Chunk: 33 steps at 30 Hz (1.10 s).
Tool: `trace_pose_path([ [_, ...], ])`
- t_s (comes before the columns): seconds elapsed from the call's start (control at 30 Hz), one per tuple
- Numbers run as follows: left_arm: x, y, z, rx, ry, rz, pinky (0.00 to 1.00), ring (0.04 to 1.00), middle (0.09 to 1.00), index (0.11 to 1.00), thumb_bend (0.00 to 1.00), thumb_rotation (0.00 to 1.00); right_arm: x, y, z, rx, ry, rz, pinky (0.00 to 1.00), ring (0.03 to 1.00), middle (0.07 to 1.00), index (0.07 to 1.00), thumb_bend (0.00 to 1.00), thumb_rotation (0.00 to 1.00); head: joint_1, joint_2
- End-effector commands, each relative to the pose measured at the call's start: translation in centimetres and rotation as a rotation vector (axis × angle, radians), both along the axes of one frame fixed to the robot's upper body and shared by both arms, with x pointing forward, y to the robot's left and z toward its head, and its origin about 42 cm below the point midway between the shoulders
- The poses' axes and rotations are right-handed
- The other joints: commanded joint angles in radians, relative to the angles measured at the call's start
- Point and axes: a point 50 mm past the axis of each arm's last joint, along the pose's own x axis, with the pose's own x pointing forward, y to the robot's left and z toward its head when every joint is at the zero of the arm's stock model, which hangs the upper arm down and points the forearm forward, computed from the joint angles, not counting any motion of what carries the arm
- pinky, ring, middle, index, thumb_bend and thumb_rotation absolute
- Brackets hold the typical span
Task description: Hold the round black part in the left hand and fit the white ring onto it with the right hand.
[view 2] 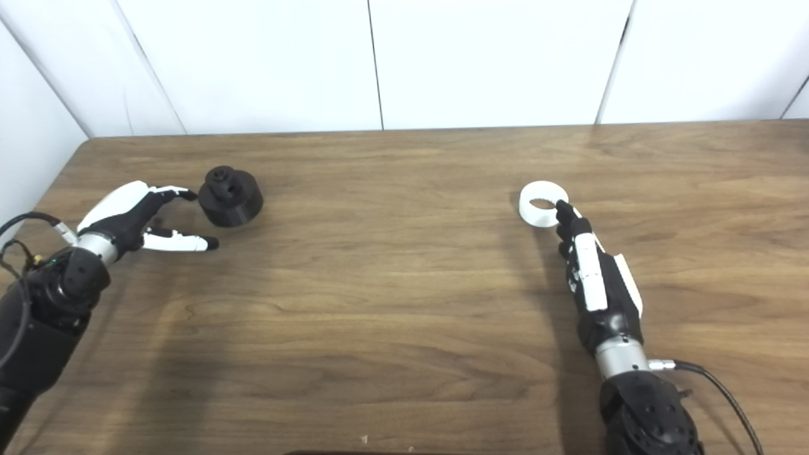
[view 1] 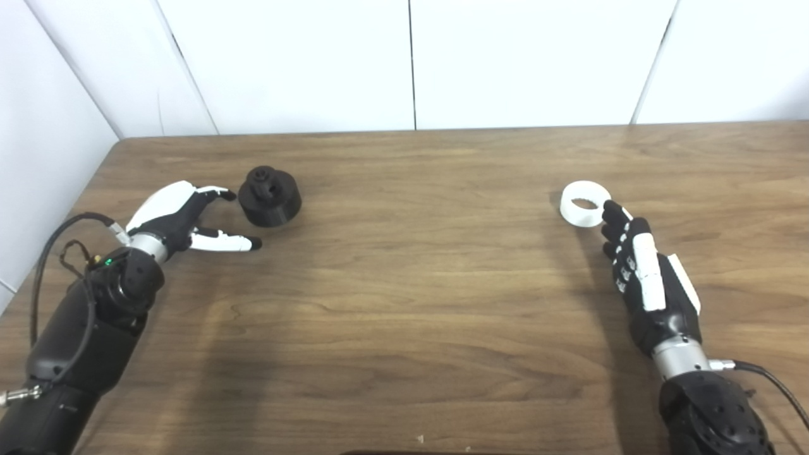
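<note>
Counter [view 1: 417, 303]: brown wood, filling most of the frame.
Left hand [view 1: 180, 218]: centre left, fingers [view 1: 218, 191] spread apart and holding nothing, tips just beside the round black part.
Right hand [view 1: 644, 272]: right of centre, fingers extended and empty, tips at the white ring's near edge.
Round black part [view 1: 270, 196]: upper left, resting on the counter.
White ring [view 1: 584, 203]: centre right, lying on the counter.

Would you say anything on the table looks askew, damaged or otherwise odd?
Nothing stands out. The round black part sits flat by the open left hand; the white ring rests intact at the right hand fingertips.
</note>
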Motion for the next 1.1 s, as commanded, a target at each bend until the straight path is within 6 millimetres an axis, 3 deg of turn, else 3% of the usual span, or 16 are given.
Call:
trace_pose_path([
  [0.0,1.3,0.58,2.51,0.038,-0.056,0.001,0.85,0.987,0.946,0.841,0.95,0.51,0.66,0.34,2.08,0.001,-0.091,0.015,1.0,0.978,0.962,0.924,0.59,1.0,0.001,0.001],
  [1.07,2.14,0.7,2.14,0.075,-0.103,0.049,0.9,0.996,0.953,0.873,0.94,0.48,0.12,-0.29,1.7,-0.022,-0.093,0.036,1.0,0.971,0.953,0.905,0.56,1.0,0.026,-0.021],
])
